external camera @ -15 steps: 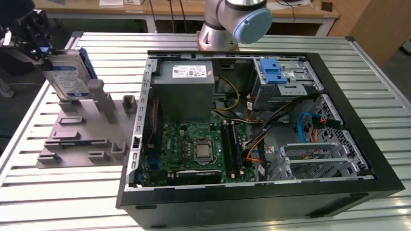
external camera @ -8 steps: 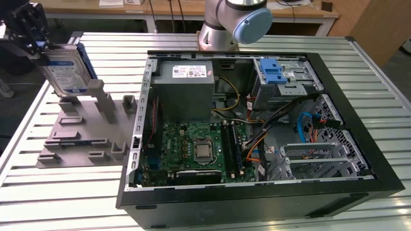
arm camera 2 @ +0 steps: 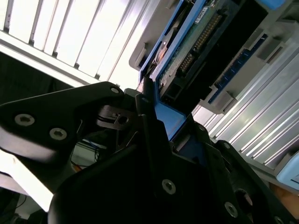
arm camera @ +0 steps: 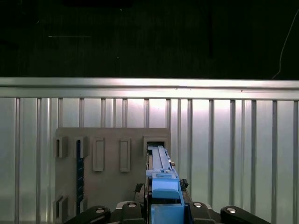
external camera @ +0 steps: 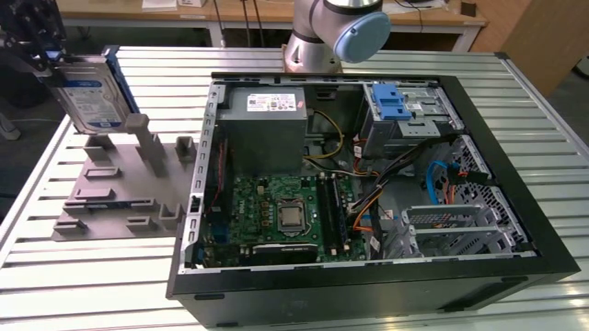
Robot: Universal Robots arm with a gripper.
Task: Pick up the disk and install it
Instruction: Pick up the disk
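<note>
Grey fixture [external camera: 115, 186] below disk [external camera: 87, 96] in gripper [external camera: 44, 58]; open PC case [external camera: 368, 293] adj.

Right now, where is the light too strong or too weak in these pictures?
Exterior view: uneven light, the open computer case readable inside, white glare on the table slats at upper left. Second wrist view: the slats glare to near white, while the gripper holding the disk is almost black. First wrist view: darkness beyond the table edge; the disk's blue bracket is well lit.
</note>
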